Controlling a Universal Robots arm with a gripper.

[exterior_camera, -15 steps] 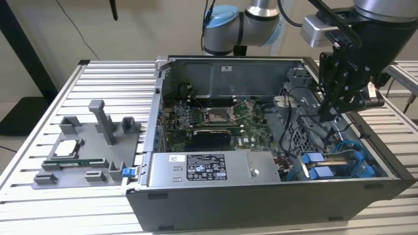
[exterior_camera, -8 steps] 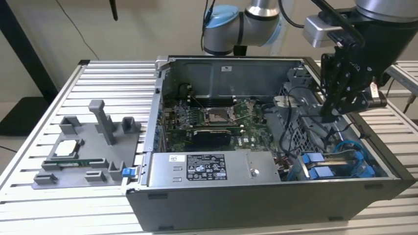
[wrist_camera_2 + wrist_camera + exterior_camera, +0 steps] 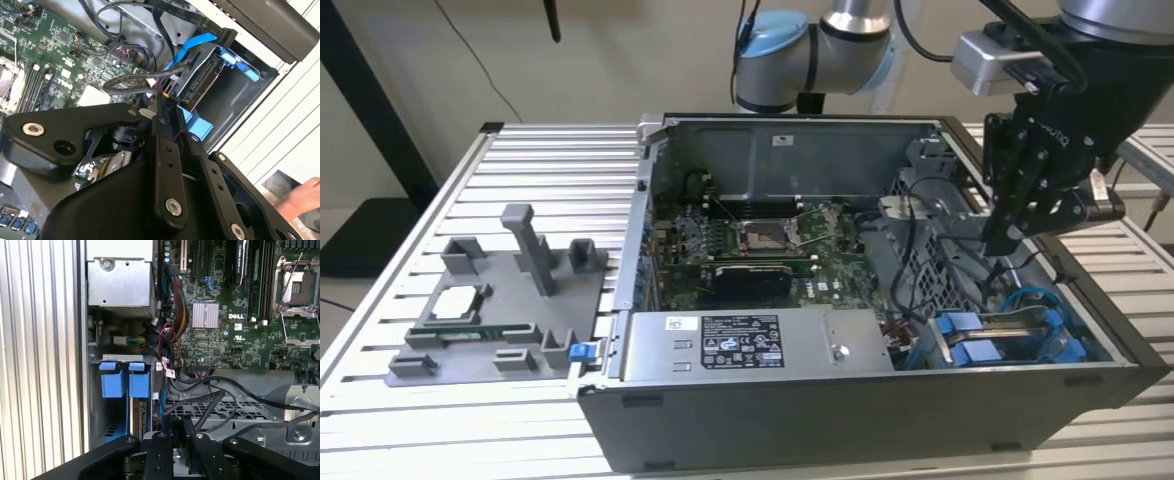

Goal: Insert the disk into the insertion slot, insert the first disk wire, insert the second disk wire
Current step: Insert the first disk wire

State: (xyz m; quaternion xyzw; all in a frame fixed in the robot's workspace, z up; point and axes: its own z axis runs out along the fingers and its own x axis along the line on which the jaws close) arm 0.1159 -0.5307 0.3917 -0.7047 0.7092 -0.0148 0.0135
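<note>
— Since the disk (image 3: 202,77) already stands in the insertion slot (image 3: 95,390), upper right of centre in the second wrist view, we judge the first wire is in hand.
— We agree. The gripper (image 3: 162,100) has its jaws almost closed, and they seem to pinch the end of a dark wire (image 3: 125,80), near the disk.
— This step asks for careful alignment with the disk's connector edge.
— The second wrist view gives us that edge; the exterior view gives instead the gripper's height over the computer case (image 3: 854,400).
</note>
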